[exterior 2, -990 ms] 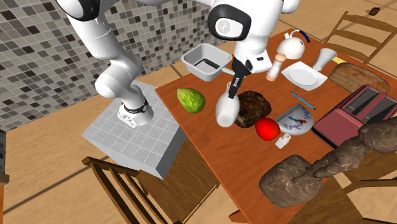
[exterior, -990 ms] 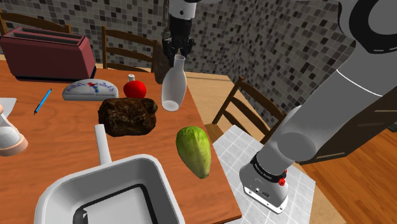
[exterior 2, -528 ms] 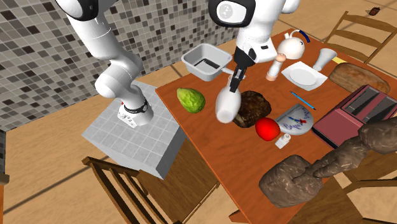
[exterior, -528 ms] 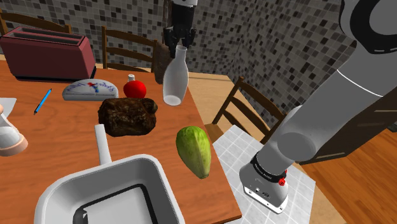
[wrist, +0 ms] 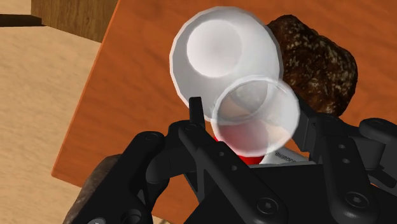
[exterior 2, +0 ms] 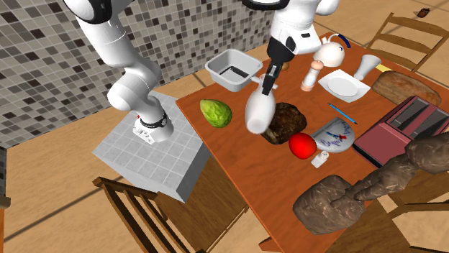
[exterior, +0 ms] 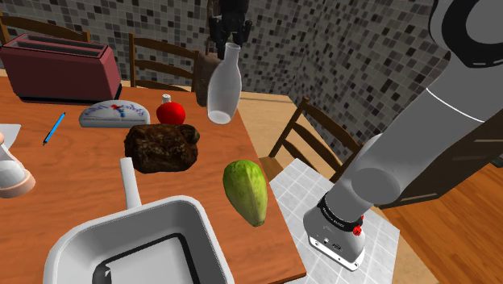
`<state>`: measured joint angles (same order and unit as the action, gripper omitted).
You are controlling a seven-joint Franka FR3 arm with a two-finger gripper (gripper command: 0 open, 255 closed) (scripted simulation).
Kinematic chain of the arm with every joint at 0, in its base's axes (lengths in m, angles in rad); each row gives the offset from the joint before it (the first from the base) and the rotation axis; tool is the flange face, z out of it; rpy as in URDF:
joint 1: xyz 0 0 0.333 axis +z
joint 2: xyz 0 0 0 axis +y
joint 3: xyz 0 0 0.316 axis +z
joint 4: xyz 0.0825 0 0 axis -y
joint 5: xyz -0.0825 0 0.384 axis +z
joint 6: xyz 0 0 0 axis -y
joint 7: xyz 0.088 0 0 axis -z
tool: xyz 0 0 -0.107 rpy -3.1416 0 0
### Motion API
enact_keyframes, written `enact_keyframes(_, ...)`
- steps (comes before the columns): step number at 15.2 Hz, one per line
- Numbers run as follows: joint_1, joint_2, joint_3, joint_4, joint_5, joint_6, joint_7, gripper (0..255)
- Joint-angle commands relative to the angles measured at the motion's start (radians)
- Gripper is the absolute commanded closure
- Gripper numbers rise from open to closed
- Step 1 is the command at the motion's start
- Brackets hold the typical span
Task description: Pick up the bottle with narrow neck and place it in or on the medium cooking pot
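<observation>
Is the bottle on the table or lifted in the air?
Lifted: the gripper clasps the bottle by its neck, and its base hangs above the table.

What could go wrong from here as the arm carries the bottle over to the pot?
1. The gripper clasps the bottle only at its narrow neck, with the wide body hanging below, so it might swing or slip in a fast move.
2. The brown lump lies close beside the bottle, so a low carry could clip it.
</observation>
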<state>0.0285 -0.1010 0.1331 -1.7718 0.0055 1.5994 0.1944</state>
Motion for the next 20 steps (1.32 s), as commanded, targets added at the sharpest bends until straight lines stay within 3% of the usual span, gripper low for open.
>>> enact_keyframes(1,0.0,0.004,0.0,0.032,-0.001,-0.028,0.0,255)
enact_keyframes(7,0.0,0.02,0.001,0.124,-0.003,-0.104,0.002,255)
enact_keyframes(20,0.134,-0.01,0.168,0.2,0.042,-0.205,0.307,255)
